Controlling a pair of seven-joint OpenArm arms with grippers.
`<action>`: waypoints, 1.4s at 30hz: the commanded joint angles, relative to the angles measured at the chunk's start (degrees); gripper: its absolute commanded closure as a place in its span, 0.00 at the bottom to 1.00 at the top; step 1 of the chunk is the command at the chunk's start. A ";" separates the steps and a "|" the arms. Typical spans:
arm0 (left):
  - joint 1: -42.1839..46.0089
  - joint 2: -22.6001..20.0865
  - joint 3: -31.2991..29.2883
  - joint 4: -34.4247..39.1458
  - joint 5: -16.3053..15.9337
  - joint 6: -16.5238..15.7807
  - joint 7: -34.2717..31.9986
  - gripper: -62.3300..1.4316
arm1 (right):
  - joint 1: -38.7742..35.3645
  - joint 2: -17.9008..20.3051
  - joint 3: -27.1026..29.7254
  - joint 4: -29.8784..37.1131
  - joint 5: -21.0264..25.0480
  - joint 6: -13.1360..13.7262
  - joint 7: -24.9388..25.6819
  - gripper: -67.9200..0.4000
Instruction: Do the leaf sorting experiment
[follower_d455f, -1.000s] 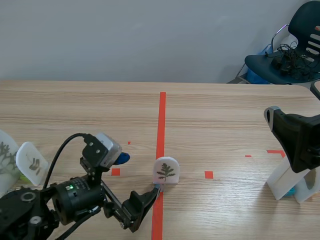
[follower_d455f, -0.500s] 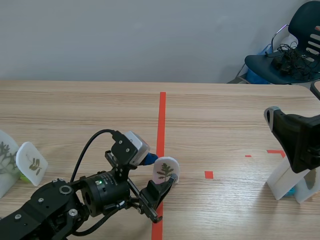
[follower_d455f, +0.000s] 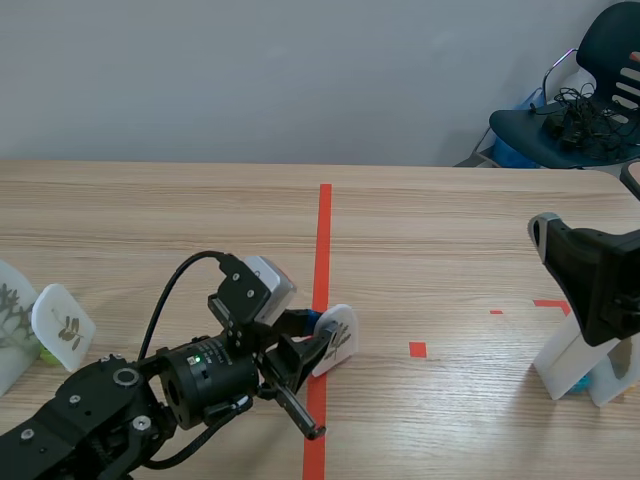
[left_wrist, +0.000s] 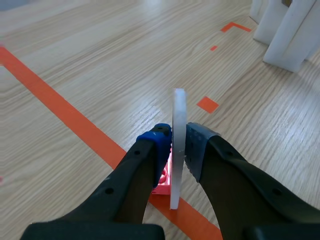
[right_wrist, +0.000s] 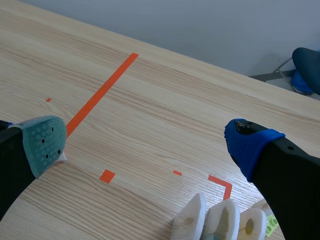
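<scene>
A small white card (follower_d455f: 340, 330) with a printed leaf stands on the centre orange tape line, tilted a little. My left gripper (follower_d455f: 318, 342) is shut on it from the near side. In the left wrist view the card (left_wrist: 178, 107) shows edge-on, pressed between the blue pad (left_wrist: 159, 142) and the grey-green pad (left_wrist: 196, 145) of the left gripper (left_wrist: 178, 145). My right gripper (right_wrist: 150, 140) is open above bare table with nothing between its fingers. In the scene view the right arm (follower_d455f: 595, 285) sits at the far right edge.
Two white leaf cards (follower_d455f: 62, 325) stand at the left edge of the table. Several white cards stand at the right; the right wrist view shows them. A chair (follower_d455f: 580, 110) is beyond the table's far right corner.
The left arm moved forward to the leaf card and its fingers closed on it. The card now leans slightly. The right arm has not moved.
</scene>
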 joint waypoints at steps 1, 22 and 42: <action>1.97 -1.51 -1.84 5.53 -2.43 -0.15 0.07 0.82 | 0.81 0.15 0.37 -0.15 0.37 0.00 0.66 0.00; 22.99 -5.81 -35.85 18.95 -25.03 7.37 7.87 0.82 | 0.81 0.15 0.37 -0.15 0.39 0.00 0.66 0.00; 20.98 -6.05 -35.95 11.56 -24.96 3.52 7.28 0.38 | 0.81 0.15 0.37 -0.15 0.39 0.02 0.68 0.00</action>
